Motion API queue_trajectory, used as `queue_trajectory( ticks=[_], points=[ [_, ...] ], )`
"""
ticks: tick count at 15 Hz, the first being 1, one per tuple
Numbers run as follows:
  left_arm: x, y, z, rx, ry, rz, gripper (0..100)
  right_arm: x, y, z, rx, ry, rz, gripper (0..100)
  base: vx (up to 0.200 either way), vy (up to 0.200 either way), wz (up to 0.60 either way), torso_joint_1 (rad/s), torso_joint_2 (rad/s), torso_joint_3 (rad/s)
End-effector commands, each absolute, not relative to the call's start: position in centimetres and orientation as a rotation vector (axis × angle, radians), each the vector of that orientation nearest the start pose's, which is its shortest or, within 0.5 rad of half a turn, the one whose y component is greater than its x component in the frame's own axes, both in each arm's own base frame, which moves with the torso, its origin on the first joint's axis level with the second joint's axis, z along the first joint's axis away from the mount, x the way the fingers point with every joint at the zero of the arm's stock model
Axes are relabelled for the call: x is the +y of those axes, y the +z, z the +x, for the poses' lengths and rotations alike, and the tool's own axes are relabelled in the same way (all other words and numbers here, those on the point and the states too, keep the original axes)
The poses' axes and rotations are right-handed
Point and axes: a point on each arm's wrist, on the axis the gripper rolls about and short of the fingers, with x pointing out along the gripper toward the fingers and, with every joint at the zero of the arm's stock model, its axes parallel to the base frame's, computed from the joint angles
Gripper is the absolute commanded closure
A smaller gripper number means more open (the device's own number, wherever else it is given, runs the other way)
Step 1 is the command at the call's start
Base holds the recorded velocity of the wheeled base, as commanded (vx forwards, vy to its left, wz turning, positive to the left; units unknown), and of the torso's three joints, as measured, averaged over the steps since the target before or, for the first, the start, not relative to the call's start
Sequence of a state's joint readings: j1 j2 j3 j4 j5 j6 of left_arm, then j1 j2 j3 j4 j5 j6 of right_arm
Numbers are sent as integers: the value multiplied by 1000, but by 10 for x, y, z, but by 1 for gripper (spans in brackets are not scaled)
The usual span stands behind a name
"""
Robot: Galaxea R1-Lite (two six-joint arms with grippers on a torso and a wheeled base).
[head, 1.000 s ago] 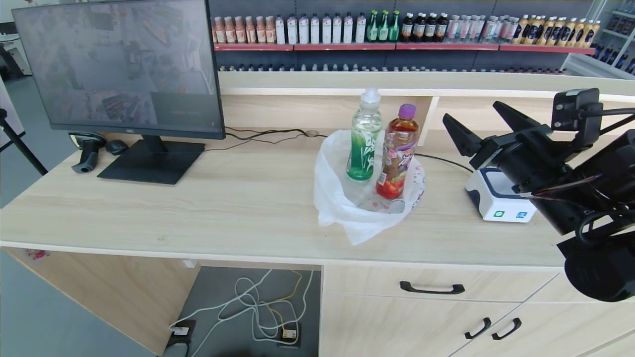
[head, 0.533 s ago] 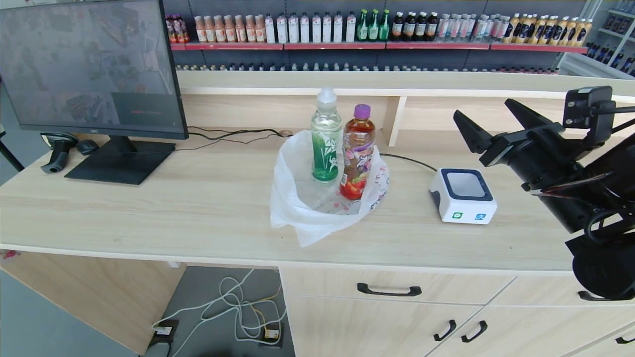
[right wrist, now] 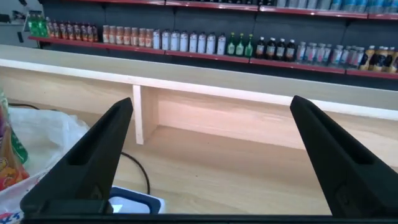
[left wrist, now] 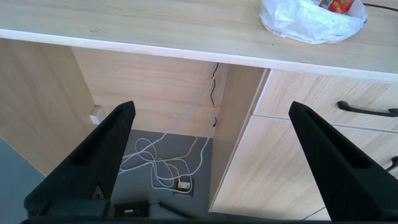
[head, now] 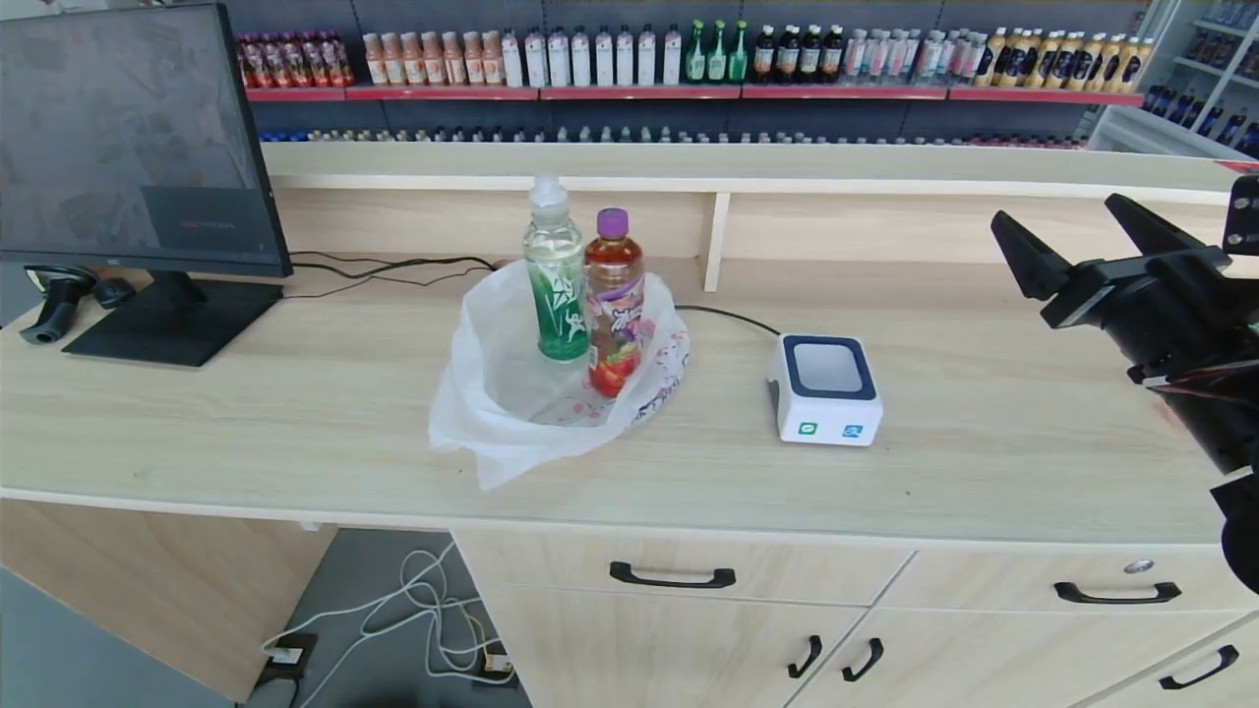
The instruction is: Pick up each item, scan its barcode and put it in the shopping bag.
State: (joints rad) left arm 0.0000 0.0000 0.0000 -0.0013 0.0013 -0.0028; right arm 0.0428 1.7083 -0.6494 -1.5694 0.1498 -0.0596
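Observation:
A white shopping bag (head: 492, 413) lies crumpled on the wooden counter (head: 295, 423). Two bottles stand upright in it: a clear one with a green label (head: 557, 275) and a red-orange one with a purple cap (head: 614, 295). A white barcode scanner (head: 824, 388) sits on the counter to the bag's right. My right gripper (head: 1077, 236) hovers open above the counter's right end, well clear of the scanner. My left gripper (left wrist: 211, 155) is open and hangs below the counter's front edge, with the bag (left wrist: 311, 18) above it. The bag (right wrist: 43, 140) edges into the right wrist view, the scanner (right wrist: 134, 205) beside it.
A monitor (head: 128, 157) on a stand sits at the counter's left end, with a handheld scanner (head: 49, 305) beside it. Cables run along the back. A raised shelf with a divider (head: 716, 241) borders the counter's rear. Drawers (head: 679, 575) and floor cables (head: 423, 619) lie below.
The whole head view has shifted left, so the camera has turned rightward. The bottles, bag and scanner keep their places on the counter. My right gripper stays open.

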Motion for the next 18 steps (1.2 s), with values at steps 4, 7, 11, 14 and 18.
queue_trajectory(
  ticks=[4,7,11,14,18],
  points=[
    [0,76,-23,0,2,-2,0,19,247,260,-575,168,-142,0,0,-200,0,-2,5,5],
    [0,76,-23,2,2,-2,0,3,252,250,-590,112,-158,0,0,-200,0,-2,5,2],
    [0,76,-23,0,2,-2,0,-2,256,244,-605,88,-165,0,0,-200,0,1,1,1],
    [0,76,-23,0,2,-2,0,-22,243,247,-546,14,-179,0,0,-200,0,1,1,2],
    [0,76,-23,0,2,-2,0,-5,224,249,-472,92,-129,0,0,-200,0,4,2,2]
  ],
)
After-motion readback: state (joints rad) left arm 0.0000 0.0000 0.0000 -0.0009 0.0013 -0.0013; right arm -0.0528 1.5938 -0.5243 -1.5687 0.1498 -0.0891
